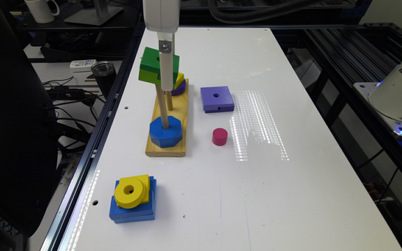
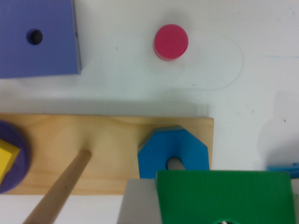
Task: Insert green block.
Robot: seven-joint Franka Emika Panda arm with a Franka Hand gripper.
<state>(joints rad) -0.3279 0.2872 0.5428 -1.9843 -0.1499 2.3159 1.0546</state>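
**Green block aloft, peg not yet threaded**

We see the pincer point(image 1: 166, 75) closed on the green block point(image 1: 154, 66), carrying it in the air above the wooden base point(image 1: 183, 115). In the wrist view the block point(image 2: 224, 196) sits close under the camera with a grey finger point(image 2: 138, 205) against its side, and its centre hole peeks in at the frame's edge.

Beneath it, the blue octagon point(image 1: 165, 131) already sits on the near peg point(image 1: 161, 104). The middle peg point(image 2: 60, 186) is bare. At the far end, a purple disc point(image 1: 180, 89) and a yellow piece point(image 1: 179, 79) are stacked.

We judge the task about halfway: the block is grasped and lifted, but still has to be lined up over a peg and lowered. Which peg it will take, we cannot tell.

On the desk point(image 1: 291, 195) lie a purple square point(image 1: 217, 98), a pink cylinder point(image 1: 220, 136), and a yellow ring point(image 1: 128, 191) on a blue block point(image 1: 131, 211).
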